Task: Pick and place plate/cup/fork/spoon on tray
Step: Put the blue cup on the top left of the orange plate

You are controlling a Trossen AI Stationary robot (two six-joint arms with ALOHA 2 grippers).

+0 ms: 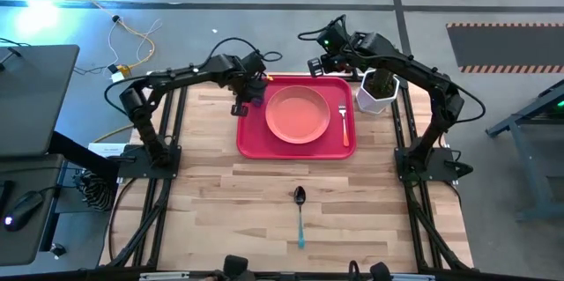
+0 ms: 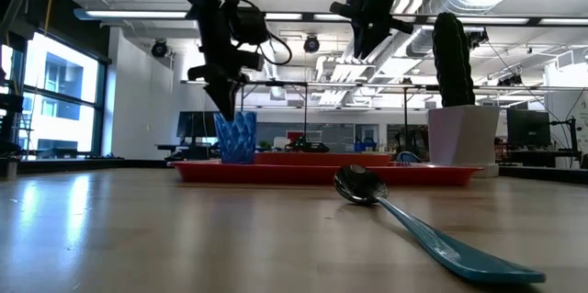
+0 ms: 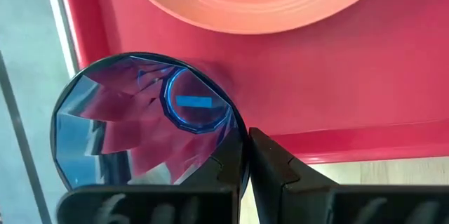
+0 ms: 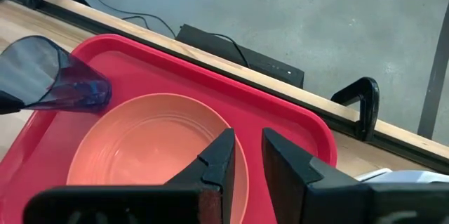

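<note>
The red tray (image 1: 251,144) lies at the table's far middle. The salmon plate (image 1: 298,114) sits in its centre, and the orange-handled fork (image 1: 344,122) lies on the tray to the plate's right. My left gripper (image 3: 245,164) is shut on the blue cup (image 3: 140,126) over the tray's far left corner (image 2: 236,137). The teal-handled spoon (image 1: 300,215) lies on the bare wood near the front edge. My right gripper (image 4: 245,147) hangs above the tray's far edge (image 1: 319,62), empty, fingers a little apart. My left gripper pinches the cup's rim wall (image 3: 243,150), one finger (image 3: 226,175) inside the cup and one (image 3: 273,164) outside. The fingers come from above, pointing down. The cup is upright with its mouth up, its base at tray level in the low view; whether it touches the tray I cannot tell.
A white hexagonal pot with a cactus (image 1: 377,94) stands just off the tray's far right corner, under my right arm. A black clamp (image 4: 361,104) grips the table's far edge. Bare wood spreads between the tray and the spoon (image 2: 404,219).
</note>
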